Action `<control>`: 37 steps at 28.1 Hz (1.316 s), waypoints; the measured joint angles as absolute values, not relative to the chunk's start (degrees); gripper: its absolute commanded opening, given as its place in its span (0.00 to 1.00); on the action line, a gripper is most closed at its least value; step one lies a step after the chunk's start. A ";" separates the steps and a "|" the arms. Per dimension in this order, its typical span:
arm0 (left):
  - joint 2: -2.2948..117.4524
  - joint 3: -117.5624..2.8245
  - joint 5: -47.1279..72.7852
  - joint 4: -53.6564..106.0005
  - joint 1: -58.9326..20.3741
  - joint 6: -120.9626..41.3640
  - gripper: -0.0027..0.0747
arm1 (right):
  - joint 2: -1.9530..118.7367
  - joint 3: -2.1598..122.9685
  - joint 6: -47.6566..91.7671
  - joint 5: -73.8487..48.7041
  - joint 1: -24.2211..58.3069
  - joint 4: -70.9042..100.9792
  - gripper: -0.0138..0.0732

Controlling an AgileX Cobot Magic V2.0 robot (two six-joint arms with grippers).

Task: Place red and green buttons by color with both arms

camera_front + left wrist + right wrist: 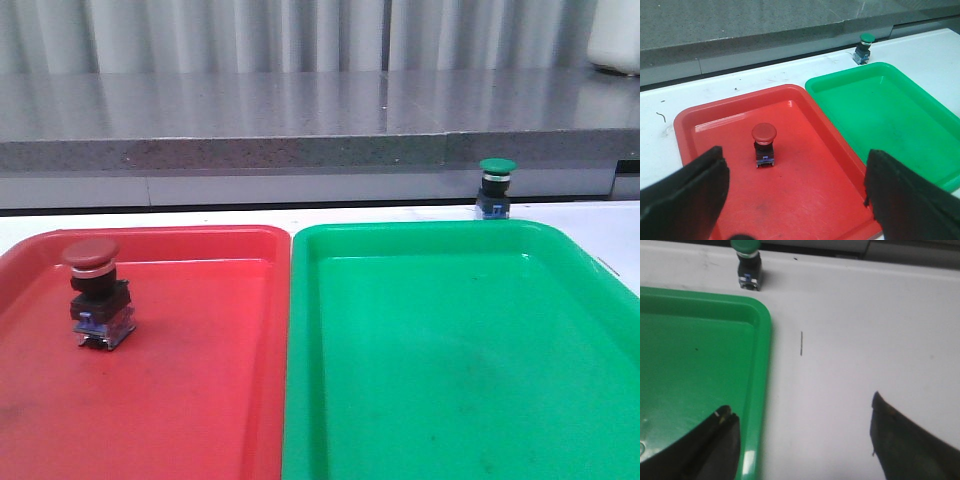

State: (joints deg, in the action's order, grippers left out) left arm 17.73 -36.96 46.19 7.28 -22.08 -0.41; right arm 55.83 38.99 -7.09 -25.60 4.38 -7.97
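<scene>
The red button (95,290) (763,145) stands upright inside the red tray (220,400) (810,190), toward its left side. On the white table just beyond the green tray's (460,360) (890,110) (695,355) far right corner, the green button (496,187) (864,47) (747,265) stands upright. My left gripper (795,187) hangs open above the red tray, short of the red button, with nothing between its fingers. My right gripper (802,432) is open over the green tray's right rim and the bare table, well short of the green button. Neither gripper shows in the front view.
The two trays lie side by side, rims nearly touching. A grey stone ledge (300,120) runs along the back of the table, close behind the green button. A short dark mark (801,343) lies on the white table right of the green tray.
</scene>
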 measured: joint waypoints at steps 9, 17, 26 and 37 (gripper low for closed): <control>17.73 -36.96 46.19 7.28 -22.08 -0.41 0.74 | 67.44 48.27 -6.44 -23.75 8.08 -7.97 0.80; 17.73 -36.96 46.19 7.28 -22.08 -0.41 0.74 | 79.59 58.15 -6.44 -23.63 8.19 -6.05 0.80; 17.73 -36.96 46.19 7.28 -22.08 -0.41 0.74 | 95.45 72.41 -6.30 -25.34 8.19 -1.91 0.80; 17.73 -36.96 46.19 7.28 -22.08 -0.41 0.74 | 113.14 87.82 -6.30 -27.96 6.47 -0.33 0.79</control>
